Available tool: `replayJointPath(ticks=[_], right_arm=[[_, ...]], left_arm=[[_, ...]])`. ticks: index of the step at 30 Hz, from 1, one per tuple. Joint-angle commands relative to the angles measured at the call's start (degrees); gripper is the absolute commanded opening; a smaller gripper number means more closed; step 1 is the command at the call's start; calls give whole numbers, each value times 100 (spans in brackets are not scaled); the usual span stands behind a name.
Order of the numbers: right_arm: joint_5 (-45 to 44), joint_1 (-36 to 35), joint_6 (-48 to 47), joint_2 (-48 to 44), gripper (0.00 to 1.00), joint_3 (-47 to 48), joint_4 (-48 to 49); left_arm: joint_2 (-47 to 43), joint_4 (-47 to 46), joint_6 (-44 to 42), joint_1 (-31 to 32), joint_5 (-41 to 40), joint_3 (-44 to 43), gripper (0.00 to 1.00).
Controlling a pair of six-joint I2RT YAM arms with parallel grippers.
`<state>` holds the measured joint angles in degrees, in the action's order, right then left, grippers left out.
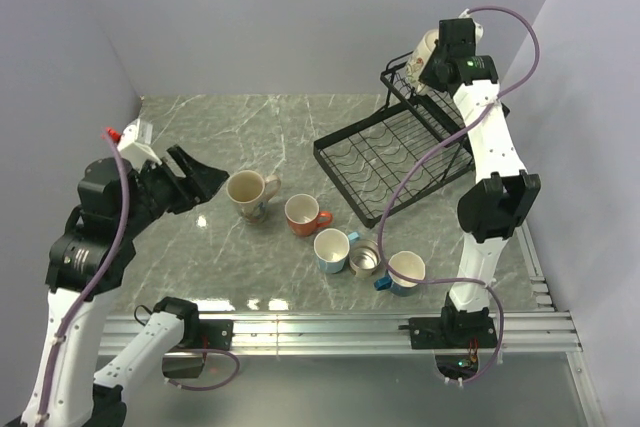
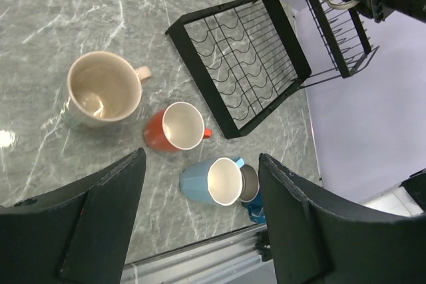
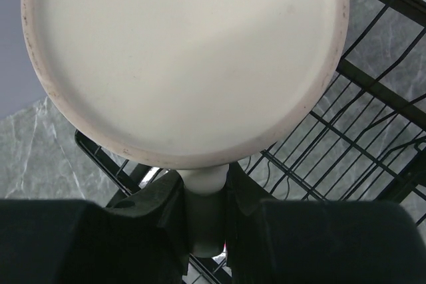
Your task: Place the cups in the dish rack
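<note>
My right gripper is shut on the handle of a cream floral mug, held over the dish rack's raised upper basket. The right wrist view is filled by the mug's pale base, with rack wires behind it. On the table stand a cream mug, an orange mug, a light blue mug, a small steel cup and a darker blue mug. My left gripper hovers open left of the cream mug, holding nothing; its wrist view shows the cream mug, the orange mug and the light blue mug.
The rack's wide lower tray lies tilted at the back right, with no cups in it. An aluminium rail runs along the near edge. Walls close in on the left, back and right.
</note>
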<state>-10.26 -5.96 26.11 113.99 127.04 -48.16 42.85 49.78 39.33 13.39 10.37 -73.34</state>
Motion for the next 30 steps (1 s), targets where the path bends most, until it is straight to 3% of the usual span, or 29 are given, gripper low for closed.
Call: replayJointPath(ticks=[1,9,11,12,14,17,25,30], right_arm=[[-310,147,0,-457,0,-117,958],[-978,139,-396,-510,0,-585,607],[-855,147,-501,-431,13,-523,405],[-707,147,-501,-361,30,-471,334],[-539,147,-493,-325,45,-338,185],[-302,130,-414,-369,60,-320,123],[191,130,-264,-615,62,-479,35],[-10,112,-282,-694,62,-312,-211]], left_arm=[[-242,207,171,15,-290,-67,74],[-278,173,303,15,-352,22,74],[-242,155,268,15,-325,22,73],[-199,146,251,23,-308,30,73],[-154,94,207,23,-264,48,74],[-49,-20,171,24,-185,39,73],[92,-302,119,23,-35,153,73],[83,-372,101,15,9,224,73]])
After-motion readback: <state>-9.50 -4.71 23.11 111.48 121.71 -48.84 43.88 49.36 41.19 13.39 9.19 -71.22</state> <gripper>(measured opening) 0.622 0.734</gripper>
